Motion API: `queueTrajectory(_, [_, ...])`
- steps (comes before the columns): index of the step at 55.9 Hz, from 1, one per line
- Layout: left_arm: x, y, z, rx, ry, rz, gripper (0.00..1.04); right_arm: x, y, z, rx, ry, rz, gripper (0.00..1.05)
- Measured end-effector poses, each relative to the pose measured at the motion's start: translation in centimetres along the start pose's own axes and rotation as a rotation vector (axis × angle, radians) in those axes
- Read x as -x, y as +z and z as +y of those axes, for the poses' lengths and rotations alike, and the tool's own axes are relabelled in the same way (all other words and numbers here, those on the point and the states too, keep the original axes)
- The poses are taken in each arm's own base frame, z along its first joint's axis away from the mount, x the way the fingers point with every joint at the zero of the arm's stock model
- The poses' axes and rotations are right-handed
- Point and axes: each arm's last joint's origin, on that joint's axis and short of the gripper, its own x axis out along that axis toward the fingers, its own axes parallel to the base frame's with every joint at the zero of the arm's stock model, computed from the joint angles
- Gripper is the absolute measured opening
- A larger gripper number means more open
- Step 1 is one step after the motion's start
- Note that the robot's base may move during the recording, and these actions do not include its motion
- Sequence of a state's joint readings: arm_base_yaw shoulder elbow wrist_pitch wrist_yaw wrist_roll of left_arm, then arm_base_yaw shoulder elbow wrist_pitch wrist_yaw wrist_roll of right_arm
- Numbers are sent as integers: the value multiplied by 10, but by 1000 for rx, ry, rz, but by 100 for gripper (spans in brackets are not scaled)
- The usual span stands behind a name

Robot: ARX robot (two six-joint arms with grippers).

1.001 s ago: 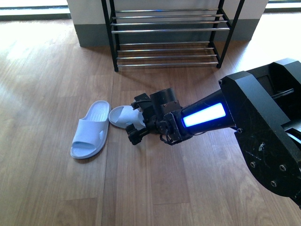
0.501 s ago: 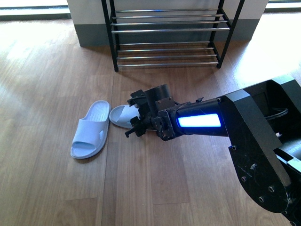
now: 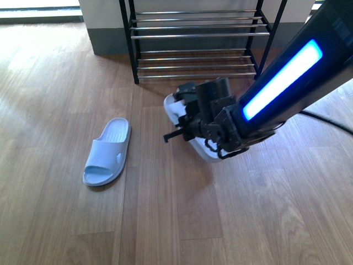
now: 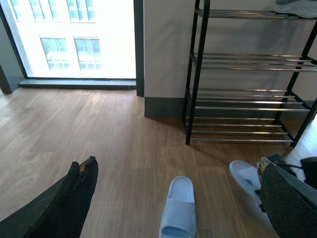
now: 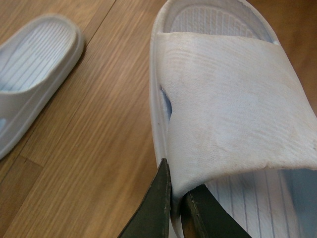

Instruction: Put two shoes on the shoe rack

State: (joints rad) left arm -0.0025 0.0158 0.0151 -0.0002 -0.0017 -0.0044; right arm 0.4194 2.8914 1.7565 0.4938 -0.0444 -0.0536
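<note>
1. The right gripper [image 3: 185, 126] has its jaws pinched together on the strap edge of one pale blue slide [image 3: 205, 150]. The right wrist view shows this closely: the two dark fingertips [image 5: 161, 191] meet on the lower rim of the white strap.
2. In the front view this held slide sits tilted in front of the shoe rack [image 3: 198, 35], at about 6 o'clock from the rack's bottom tier. It is close to the rack but not on it. It is lifted off the wooden floor [image 3: 55, 83].
3. The second slide [image 3: 107, 152] lies flat on the floor, sole down, at about 9 o'clock from the held one and clearly apart from it.
4. The rack's chrome rods carry neither slide in the front view.
5. The left gripper [image 4: 178, 163] has its jaws spread wide apart, holding nothing. Its wrist view shows the floor slide [image 4: 179, 208] between them, and the rack [image 4: 242, 94] beyond.
</note>
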Motion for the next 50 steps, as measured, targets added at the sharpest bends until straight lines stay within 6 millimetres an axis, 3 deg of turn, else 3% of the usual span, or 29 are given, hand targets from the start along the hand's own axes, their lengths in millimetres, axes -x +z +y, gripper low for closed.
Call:
queueTrajectory(7, [0,0,0,0,0,0,95,49,18,-22,-62,-93,-42,2])
queueTrajectory(16, [0,0,0,0,0,0,95,153,28,-59,-168,-253,-83,2])
queueTrajectory(24, [0,0,0,0,0,0,95,228,25,-73,-215,-320,-102,2])
queueTrajectory(37, [0,0,0,0,0,0,95,332,14,-82,-282,-400,-172,2])
queueTrajectory(46, [0,0,0,0,0,0,95,376,-3,-79,-321,-433,-204,2])
queueTrajectory(50, [0,0,0,0,0,0,95,384,-6,-79,-332,-446,-222,2])
